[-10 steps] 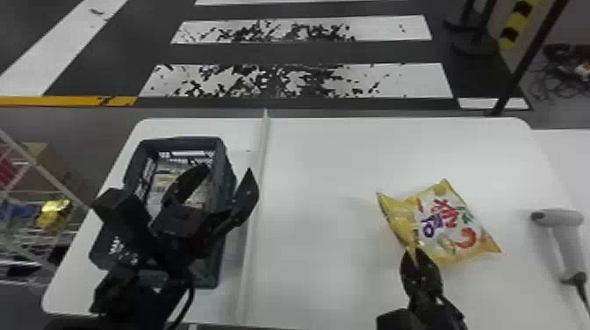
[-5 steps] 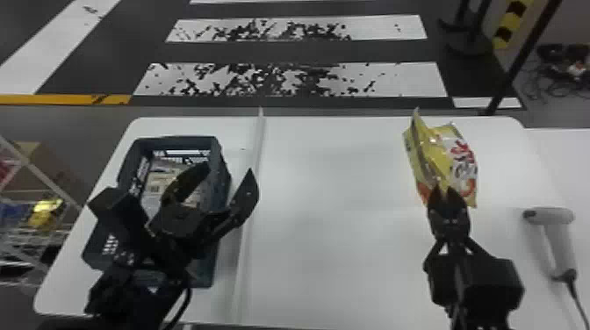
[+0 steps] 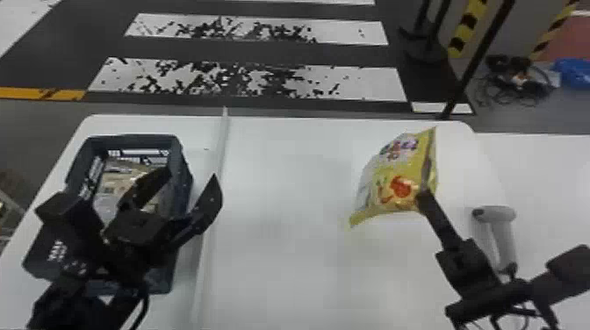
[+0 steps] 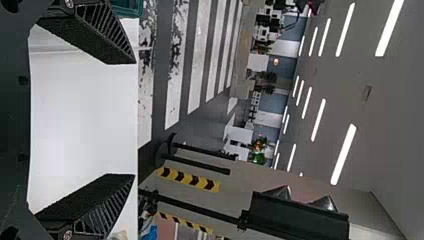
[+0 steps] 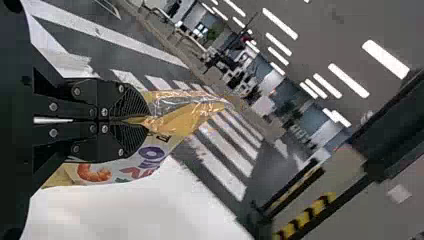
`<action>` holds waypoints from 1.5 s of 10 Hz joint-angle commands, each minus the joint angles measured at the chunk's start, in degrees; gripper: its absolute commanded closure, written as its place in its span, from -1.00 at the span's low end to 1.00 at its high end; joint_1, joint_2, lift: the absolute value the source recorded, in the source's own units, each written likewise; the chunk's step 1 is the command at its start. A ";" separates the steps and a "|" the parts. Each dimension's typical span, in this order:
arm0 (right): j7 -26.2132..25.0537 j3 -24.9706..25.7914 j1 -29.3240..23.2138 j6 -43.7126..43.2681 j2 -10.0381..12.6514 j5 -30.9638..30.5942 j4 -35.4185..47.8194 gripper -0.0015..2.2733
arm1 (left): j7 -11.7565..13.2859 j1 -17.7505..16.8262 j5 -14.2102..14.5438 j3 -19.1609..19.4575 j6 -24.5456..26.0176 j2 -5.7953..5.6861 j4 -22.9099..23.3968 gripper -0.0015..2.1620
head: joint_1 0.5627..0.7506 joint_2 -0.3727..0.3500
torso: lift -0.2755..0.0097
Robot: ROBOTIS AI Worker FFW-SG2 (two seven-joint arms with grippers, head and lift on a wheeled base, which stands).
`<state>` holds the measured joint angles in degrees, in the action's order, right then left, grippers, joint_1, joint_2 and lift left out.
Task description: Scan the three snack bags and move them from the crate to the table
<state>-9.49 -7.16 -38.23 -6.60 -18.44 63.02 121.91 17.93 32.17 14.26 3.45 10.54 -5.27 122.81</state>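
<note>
Bag [image 3: 390, 175] clamped at edge in right gripper [image 3: 422, 196]; left gripper [image 3: 192, 174] fingers apart.
Likely light, slick, crushable; best held by edge, sparing puffed middle.

No words, brands, numbers or signs can be made out. The snack bag [image 3: 390, 175] over the desk [image 3: 289, 210] bears purple and red lettering, blurred and partly hidden. On the packs [image 3: 112, 184] inside the crate [image 3: 131, 140], any print is too small to read.
</note>
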 commanded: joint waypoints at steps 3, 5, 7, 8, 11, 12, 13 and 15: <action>-0.79 3.20 -1.23 10.61 3.23 5.18 -5.19 0.97 | 0.97 -0.70 -0.03 -0.03 -0.21 0.18 -1.08 -0.94 | 0.41 -0.07 | 0.50; -7.21 5.31 -2.73 13.59 3.23 1.49 -3.26 0.84 | 1.06 -1.05 -0.03 -0.11 -0.73 0.18 -1.87 -0.94 | 0.41 -0.12 | 0.50; -17.31 4.43 -4.40 13.59 3.58 -7.65 0.26 -0.88 | 1.67 -1.23 0.06 -0.11 -0.91 0.18 -2.05 -0.94 | 0.41 -0.20 | 0.50; -24.78 2.15 -5.10 13.59 3.32 -15.38 2.98 -1.00 | 1.85 -1.23 0.24 -0.11 -0.91 0.18 -2.14 -0.94 | 0.41 -0.27 | 0.50; -32.17 -0.05 -6.33 20.98 2.79 -24.70 6.50 -0.96 | 2.55 -1.14 0.33 -0.38 -1.26 0.44 -2.14 -0.94 | 0.41 -0.38 | 0.50; -32.96 -1.19 -6.24 21.15 2.62 -28.13 6.76 -0.96 | 2.55 -0.97 0.33 -0.64 -1.61 0.35 -2.14 -0.94 | 0.41 -0.38 | 0.50; -32.17 -1.28 -5.98 21.15 2.44 -29.62 6.76 -0.95 | 2.55 -0.70 0.33 -0.73 -1.79 0.35 -2.05 -0.94 | 0.41 -0.38 | 0.50; -18.54 -0.58 -5.54 29.77 2.35 -31.73 7.12 -0.93 | 2.64 -0.44 0.33 -0.82 -1.96 0.26 -2.05 -0.94 | 0.41 -0.33 | 0.50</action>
<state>-29.47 -8.31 -44.00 18.78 -16.06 31.73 128.87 20.57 31.62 14.59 2.64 8.67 -4.97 120.75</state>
